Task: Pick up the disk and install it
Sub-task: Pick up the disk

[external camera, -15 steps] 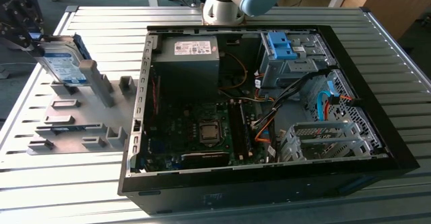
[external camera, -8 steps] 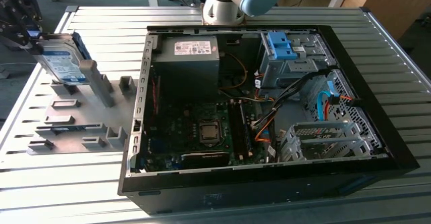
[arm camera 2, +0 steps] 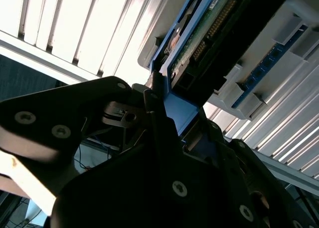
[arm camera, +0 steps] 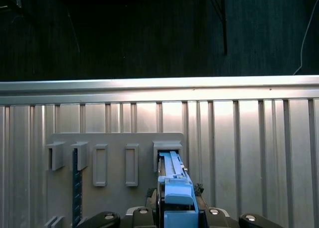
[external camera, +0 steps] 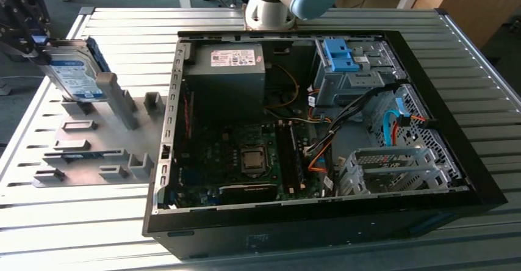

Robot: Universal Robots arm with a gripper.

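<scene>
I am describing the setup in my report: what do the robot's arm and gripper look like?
The arm has silver-grey round joints with a light blue cap. The gripper is matte black, built of flat plates with small silver screw heads.

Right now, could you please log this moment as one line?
end effector: shut on disk | disk: upright at grey fixture | outside open computer case

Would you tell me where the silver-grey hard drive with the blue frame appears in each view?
Exterior view: hard drive upright, the exterior view's far left.
Second wrist view: circuit side, in the gripper.
First wrist view: blue edge, over the slotted plate.
Shared landmark: that light grey slotted plate.
</scene>
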